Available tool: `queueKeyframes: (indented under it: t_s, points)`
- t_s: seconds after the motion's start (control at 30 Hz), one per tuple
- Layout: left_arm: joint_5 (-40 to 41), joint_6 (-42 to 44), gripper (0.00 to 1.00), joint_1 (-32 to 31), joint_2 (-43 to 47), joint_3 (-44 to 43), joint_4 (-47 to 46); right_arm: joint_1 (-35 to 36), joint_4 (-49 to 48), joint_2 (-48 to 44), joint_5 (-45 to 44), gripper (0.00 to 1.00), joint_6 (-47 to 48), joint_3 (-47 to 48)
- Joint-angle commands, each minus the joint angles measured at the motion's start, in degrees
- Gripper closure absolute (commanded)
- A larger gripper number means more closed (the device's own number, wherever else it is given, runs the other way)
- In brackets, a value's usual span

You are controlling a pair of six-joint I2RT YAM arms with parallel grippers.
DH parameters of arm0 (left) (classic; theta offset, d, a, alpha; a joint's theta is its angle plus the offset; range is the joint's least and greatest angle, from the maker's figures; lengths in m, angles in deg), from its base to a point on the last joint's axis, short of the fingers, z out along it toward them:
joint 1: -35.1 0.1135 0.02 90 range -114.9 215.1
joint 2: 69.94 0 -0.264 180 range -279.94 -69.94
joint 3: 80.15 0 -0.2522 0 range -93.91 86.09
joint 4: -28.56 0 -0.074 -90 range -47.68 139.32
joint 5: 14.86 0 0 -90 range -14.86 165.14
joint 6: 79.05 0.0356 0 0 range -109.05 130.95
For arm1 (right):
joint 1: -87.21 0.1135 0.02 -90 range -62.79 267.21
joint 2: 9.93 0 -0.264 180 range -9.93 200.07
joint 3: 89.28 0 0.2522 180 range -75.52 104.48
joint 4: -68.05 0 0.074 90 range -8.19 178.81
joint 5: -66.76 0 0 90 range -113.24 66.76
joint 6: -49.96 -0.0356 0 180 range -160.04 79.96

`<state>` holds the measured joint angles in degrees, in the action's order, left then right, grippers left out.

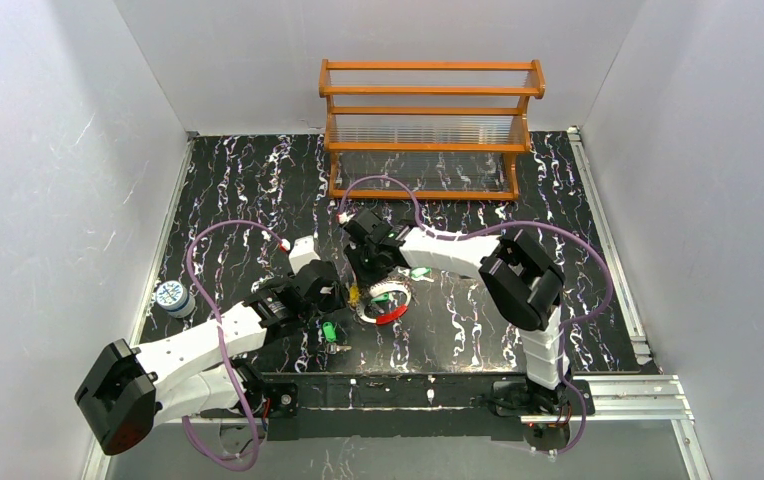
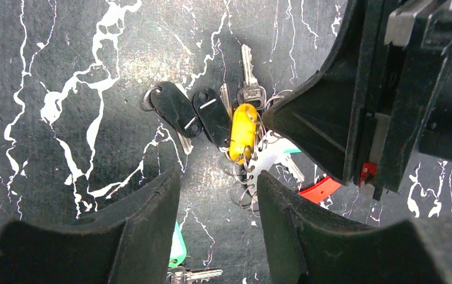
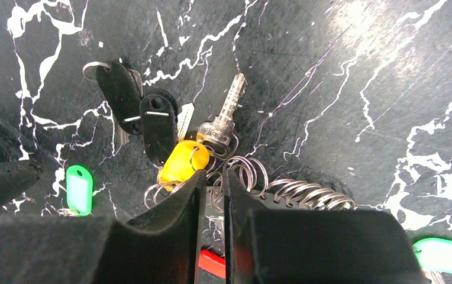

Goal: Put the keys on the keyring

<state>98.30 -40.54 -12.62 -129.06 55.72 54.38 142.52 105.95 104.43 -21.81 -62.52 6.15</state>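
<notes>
Step in hand: judged to be working the yellow key point(image 3: 179, 163) onto the keyring point(image 1: 390, 303); the green keys are not yet on.
Right gripper point(image 3: 215, 177): jaws a narrow slit apart, tips down among the metal rings point(image 3: 306, 192) just beside the yellow key. Whether a ring is pinched cannot be told.
Left gripper point(image 2: 219, 183): jaws about half open, holding nothing, just near of the key cluster.
Keyring: mid-table, with its red-and-white band right of the cluster and partly under the right gripper.
Green keys: one point(image 1: 329, 331) lies loose, near-left of the cluster; another lies inside the band, and a third far-right of it.
Next move: probably one gripper steadies a ring while the other feeds a key on, which needs fine alignment.
In the way: two black tags point(image 2: 194, 112) lie beside the yellow key, and tangled rings crowd the fingertips.
Surroundings: a wooden rack point(image 1: 428, 130) at the far edge and a blue-and-white roll point(image 1: 171, 297) at the left, both well apart.
</notes>
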Motion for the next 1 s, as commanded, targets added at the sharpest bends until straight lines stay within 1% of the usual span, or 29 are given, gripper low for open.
queueKeyframes:
  t_s: [0.0, 0.13, 0.4, 0.67, 0.97]
  points:
    - [1.19, -0.63, 0.51, 0.22, 0.85, 0.93, 1.05, 1.12, -0.32, -4.36, 0.62, 0.77, 1.47, -1.61]
    - [0.78, -0.64, 0.51, 0.24, 0.50, 1.01, 0.63, 1.45, -2.84, -7.69, 2.86, 0.77, 2.62, -4.65]
    - [0.06, -0.81, 0.50, 0.21, 0.34, 0.93, 0.07, 1.44, -4.33, -11.59, 1.52, 0.75, 1.38, -7.33]
    - [-0.21, -1.03, 0.50, 0.22, 0.40, 1.08, -0.03, 1.41, -2.38, -8.68, 2.05, 0.74, -0.16, -5.69]
    - [-0.65, -1.43, 0.50, 0.26, 0.31, 1.80, -0.51, 1.40, -1.05, -5.50, 1.74, 0.71, -1.06, -5.68]
